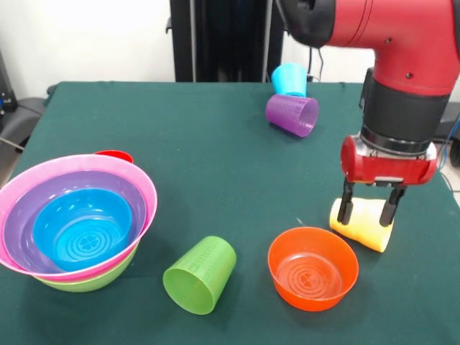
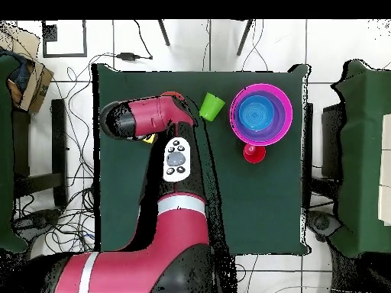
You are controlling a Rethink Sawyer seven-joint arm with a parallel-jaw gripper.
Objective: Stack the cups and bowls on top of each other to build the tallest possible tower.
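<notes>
My gripper (image 1: 368, 214) is open, with its fingers still above the pale yellow cup (image 1: 359, 231), which lies on its side at the front right. The orange bowl (image 1: 313, 267) stands upright just left of it. The lime green cup (image 1: 200, 274) lies on its side near the front middle and also shows in the overhead view (image 2: 211, 107). The tower (image 1: 75, 219) at the left is the lime green, pink and purple bowls nested, with the blue bowl (image 1: 83, 228) inside; it shows from above too (image 2: 261, 114). The purple cup (image 1: 292, 114) and the light blue cup (image 1: 289, 79) lie at the far side.
A small red piece (image 1: 113, 154) sits right behind the tower and shows in the overhead view (image 2: 254, 153). The table has a dark green cloth (image 1: 215, 165). In the overhead view my arm (image 2: 176, 160) hides the gripper and the right-hand cups.
</notes>
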